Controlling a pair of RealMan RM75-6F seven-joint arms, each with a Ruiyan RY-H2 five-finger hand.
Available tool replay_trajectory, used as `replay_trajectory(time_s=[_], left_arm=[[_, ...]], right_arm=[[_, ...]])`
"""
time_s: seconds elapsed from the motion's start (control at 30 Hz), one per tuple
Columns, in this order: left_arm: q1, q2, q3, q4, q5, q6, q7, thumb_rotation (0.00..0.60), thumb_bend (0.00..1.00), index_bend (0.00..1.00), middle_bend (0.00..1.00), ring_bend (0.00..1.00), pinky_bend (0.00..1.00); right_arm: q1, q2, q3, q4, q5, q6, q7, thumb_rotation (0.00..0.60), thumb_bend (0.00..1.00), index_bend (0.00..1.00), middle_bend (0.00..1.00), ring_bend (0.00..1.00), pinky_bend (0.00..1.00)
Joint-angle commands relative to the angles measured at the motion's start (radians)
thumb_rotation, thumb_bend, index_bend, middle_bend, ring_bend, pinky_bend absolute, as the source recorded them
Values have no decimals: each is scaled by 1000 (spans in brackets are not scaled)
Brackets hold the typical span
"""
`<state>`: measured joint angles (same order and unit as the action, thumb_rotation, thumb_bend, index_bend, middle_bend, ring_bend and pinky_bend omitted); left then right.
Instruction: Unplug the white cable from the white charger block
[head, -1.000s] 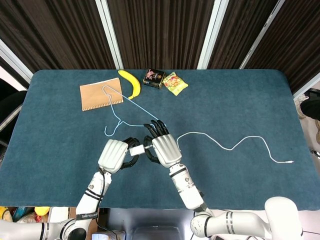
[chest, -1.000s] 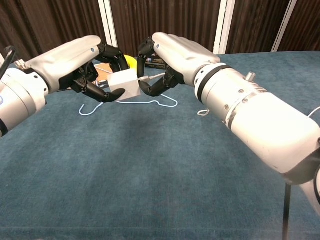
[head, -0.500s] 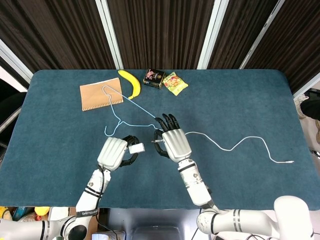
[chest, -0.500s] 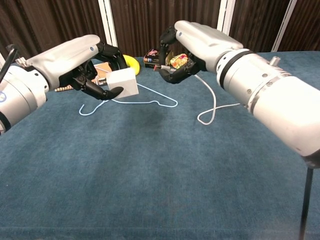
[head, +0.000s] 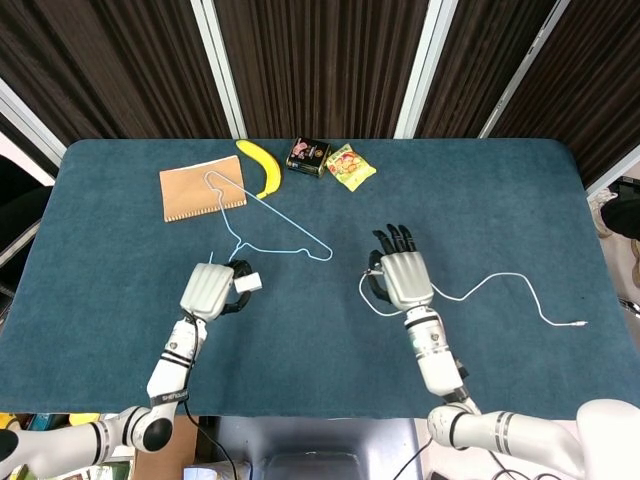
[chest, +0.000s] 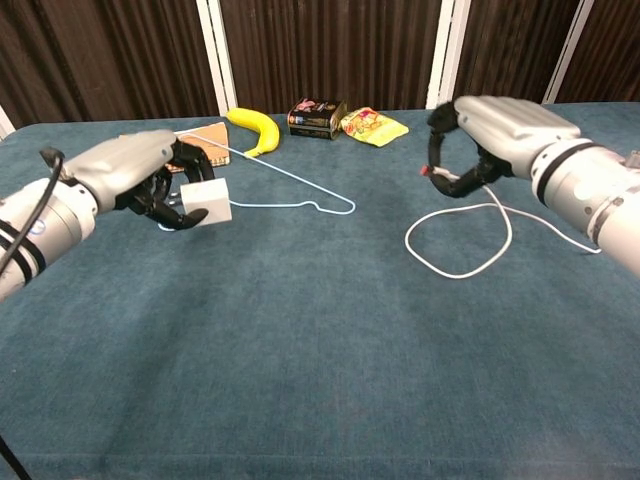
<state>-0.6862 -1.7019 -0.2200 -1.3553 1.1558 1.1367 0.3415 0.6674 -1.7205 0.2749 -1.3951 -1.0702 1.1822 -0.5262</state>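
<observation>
White plastic charger block (head: 248, 282), gripped by the left hand (head: 208, 290), and thin white cable (chest: 470, 225), its plug pinched by the right hand (chest: 480, 140), have been drawn well apart either side of the blue wire hanger (head: 265, 232), so unplugging is judged done.

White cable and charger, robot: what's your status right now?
Left robot hand holds the white charger block. Right robot hand pinches the white cable by its plug end. The two are apart, unplugged. Nothing between them.
</observation>
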Motion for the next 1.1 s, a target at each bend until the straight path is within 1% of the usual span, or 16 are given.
replay_trajectory(time_s=[0.03, 0.17, 0.27, 0.33, 0.37, 0.43, 0.53, 0.57, 0.6, 0.67, 0.7, 0.77, 0.87, 0.97, 1.0, 1.1], left_arm=[[-16, -59, 13, 123, 3, -63, -85, 600, 503, 703, 733, 603, 729], [-21, -84, 30, 182, 32, -79, -111, 600, 505, 677, 704, 535, 611], [-23, -92, 38, 202, 45, -84, -118, 600, 508, 634, 673, 497, 566], [-24, -94, 40, 208, 49, -85, -121, 600, 498, 540, 586, 432, 514], [-24, -96, 44, 216, 52, -91, -124, 600, 487, 477, 524, 388, 484], [-27, -89, 52, 219, 53, -117, -126, 600, 455, 277, 320, 242, 388], [-26, -60, 53, 191, 57, -134, -140, 600, 438, 88, 141, 92, 287], [-25, -54, 52, 183, 58, -135, -143, 600, 437, 49, 102, 59, 263], [-23, -45, 50, 170, 59, -134, -147, 600, 438, 18, 62, 28, 240], [-17, -25, 50, 142, 60, -132, -147, 600, 434, 1, 16, 5, 212], [-12, -6, 51, 114, 62, -130, -149, 600, 428, 0, 2, 0, 199], [0, 35, 51, 50, 82, -108, -163, 600, 415, 0, 0, 0, 182], [30, 103, 56, -47, 134, -44, -192, 600, 411, 0, 0, 0, 170], [73, 209, 71, -156, 213, 41, -223, 600, 410, 0, 0, 0, 141], [94, 255, 81, -196, 245, 74, -247, 600, 409, 0, 0, 0, 128], [157, 357, 114, -256, 335, 174, -337, 600, 404, 0, 0, 0, 88]], right_arm=[[-4, -41, -17, 146, 37, -74, 76, 600, 609, 831, 244, 13, 0], [1, -68, -21, 227, 33, -111, 126, 600, 609, 776, 244, 13, 0], [0, -71, -21, 241, 35, -135, 157, 600, 609, 740, 244, 13, 0], [1, -71, -21, 244, 35, -142, 165, 600, 608, 712, 243, 13, 0], [0, -70, -20, 248, 37, -154, 180, 600, 606, 662, 240, 12, 0], [-1, -62, -20, 254, 36, -178, 209, 600, 585, 532, 218, 6, 0], [-1, -28, -31, 234, 31, -203, 201, 600, 498, 276, 132, 0, 0], [-2, -16, -31, 219, 32, -208, 201, 600, 471, 210, 109, 0, 0], [-6, 0, -32, 195, 32, -210, 202, 600, 442, 132, 82, 0, 0], [-14, 31, -36, 152, 23, -208, 207, 600, 392, 32, 41, 0, 0], [-21, 55, -40, 121, 15, -201, 208, 600, 369, 6, 25, 0, 0], [-42, 102, -48, 55, -6, -177, 219, 600, 338, 0, 9, 0, 0], [-84, 183, -66, -52, -59, -118, 239, 600, 322, 0, 0, 0, 0], [-156, 307, -108, -202, -122, -27, 230, 600, 314, 0, 0, 0, 0], [-190, 362, -131, -267, -146, 14, 218, 600, 307, 0, 0, 0, 0], [-283, 496, -194, -416, -210, 120, 194, 600, 292, 0, 0, 0, 0]])
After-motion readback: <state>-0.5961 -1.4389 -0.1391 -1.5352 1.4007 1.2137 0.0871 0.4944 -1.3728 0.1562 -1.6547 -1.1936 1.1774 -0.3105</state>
